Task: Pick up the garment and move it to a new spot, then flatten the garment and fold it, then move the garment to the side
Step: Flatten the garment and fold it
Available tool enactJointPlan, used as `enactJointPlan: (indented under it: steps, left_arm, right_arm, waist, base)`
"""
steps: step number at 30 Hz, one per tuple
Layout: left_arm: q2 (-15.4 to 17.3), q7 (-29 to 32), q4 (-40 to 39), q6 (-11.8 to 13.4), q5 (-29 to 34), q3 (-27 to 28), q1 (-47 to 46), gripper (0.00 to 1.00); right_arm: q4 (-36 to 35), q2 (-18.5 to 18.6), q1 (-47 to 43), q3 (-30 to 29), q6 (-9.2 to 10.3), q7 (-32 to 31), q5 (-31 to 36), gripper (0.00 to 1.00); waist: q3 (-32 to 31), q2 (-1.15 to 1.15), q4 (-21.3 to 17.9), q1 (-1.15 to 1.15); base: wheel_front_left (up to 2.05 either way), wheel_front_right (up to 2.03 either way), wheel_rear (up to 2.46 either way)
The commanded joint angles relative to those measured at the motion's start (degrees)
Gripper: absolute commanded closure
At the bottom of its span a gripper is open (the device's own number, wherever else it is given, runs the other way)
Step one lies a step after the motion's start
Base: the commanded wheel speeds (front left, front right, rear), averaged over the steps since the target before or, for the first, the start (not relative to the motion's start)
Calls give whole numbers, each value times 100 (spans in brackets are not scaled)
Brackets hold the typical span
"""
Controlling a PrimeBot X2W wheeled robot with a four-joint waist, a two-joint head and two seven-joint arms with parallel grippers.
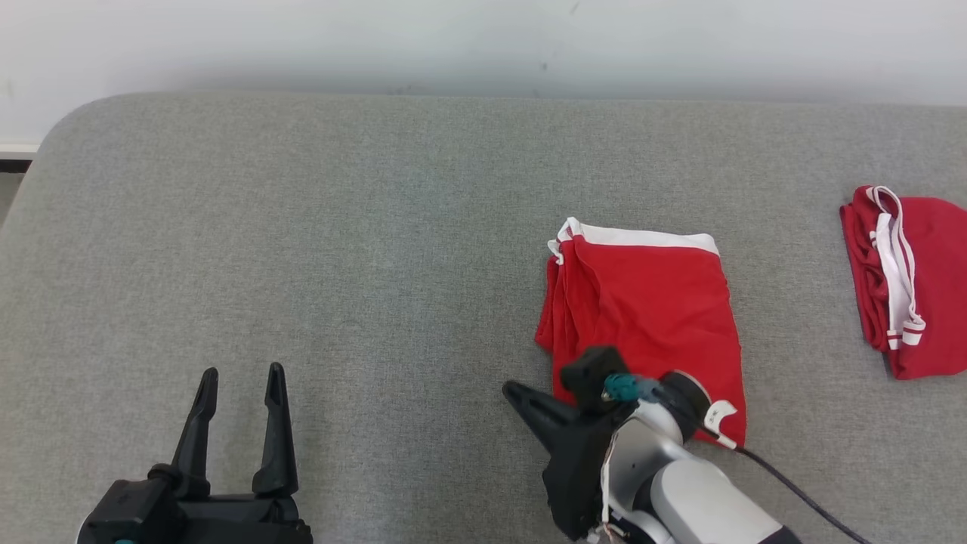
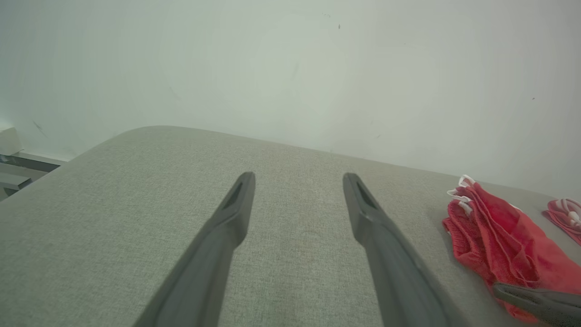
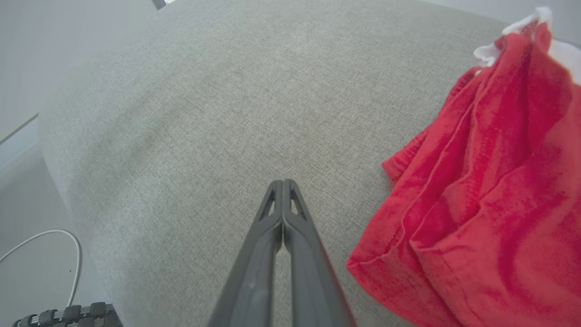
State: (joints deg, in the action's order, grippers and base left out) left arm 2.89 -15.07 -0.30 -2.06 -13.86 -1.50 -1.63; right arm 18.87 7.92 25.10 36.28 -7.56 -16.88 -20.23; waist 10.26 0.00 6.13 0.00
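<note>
The garment point(image 1: 650, 302), red with a white band along its far edge, lies folded on the grey padded surface point(image 1: 340, 227) right of centre. It also appears in the left wrist view point(image 2: 499, 231) and the right wrist view point(image 3: 490, 181). My right gripper point(image 1: 508, 389) is shut with nothing in it, pointing left just off the garment's near left corner; its fingers meet tip to tip point(image 3: 282, 181) over bare fabric. My left gripper point(image 1: 243, 370) is open at the lower left, far from the garment, with its fingers spread over the surface point(image 2: 299, 177).
A second red garment with white trim point(image 1: 922, 287) lies folded at the far right edge point(image 2: 565, 211). A pale wall backs the surface. The surface's rounded left corner point(image 1: 45, 143) drops to the floor, where a white cable point(image 3: 45, 236) lies.
</note>
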Motion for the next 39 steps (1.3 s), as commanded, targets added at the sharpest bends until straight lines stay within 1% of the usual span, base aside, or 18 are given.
enactJointPlan:
  steps: [1,5,6,7,12,14,20,28,32,39]
  left_arm:
    - [0,-9,-7,-2,7,9,28,0]
    - [0,-9,-20,24,19,20,87,0]
    - [0,-9,-20,27,18,20,90,0]
    - [0,-9,-21,33,17,19,87,0]
    - [1,-9,-3,20,5,3,128,0]
    - [0,-9,-7,13,3,4,143,0]
    - [0,-9,-7,-15,24,13,147,0]
    - [0,-9,31,-38,45,7,124,0]
    - [0,-9,52,-63,49,2,134,0]
    - [0,-9,48,-76,54,4,163,0]
  right_arm:
    - [-83,29,83,-50,17,84,-46,100]
    - [-305,105,31,-372,17,286,84,100]
    - [-357,107,-31,-475,17,324,147,75]
    - [-420,96,-114,-608,17,360,205,0]
    - [-750,-50,-618,-1373,17,455,680,0]
    - [-880,-136,-869,-1583,17,420,901,0]
    - [-1147,-375,-1415,-1960,17,352,1408,0]
    - [-1079,-498,-1434,-2105,17,274,1664,0]
    - [-873,-510,-1244,-1965,17,147,1558,0]
    - [-362,-508,-881,-1746,17,116,1708,0]
  waist:
    - [-10,0,-16,0]
    - [-47,0,-67,0]
    - [-60,0,-80,0]
    - [-72,0,-91,0]
    - [-139,0,-122,0]
    - [-150,0,-136,0]
    - [-138,0,-163,0]
    - [-142,0,-149,0]
    - [-145,0,-110,0]
    - [-109,0,-33,0]
  base:
    - [0,0,0]
    - [0,0,0]
    - [0,0,0]
    - [0,0,0]
    - [0,0,0]
    - [0,0,0]
    - [0,0,0]
    - [0,0,0]
    - [0,0,0]
    - [0,0,0]
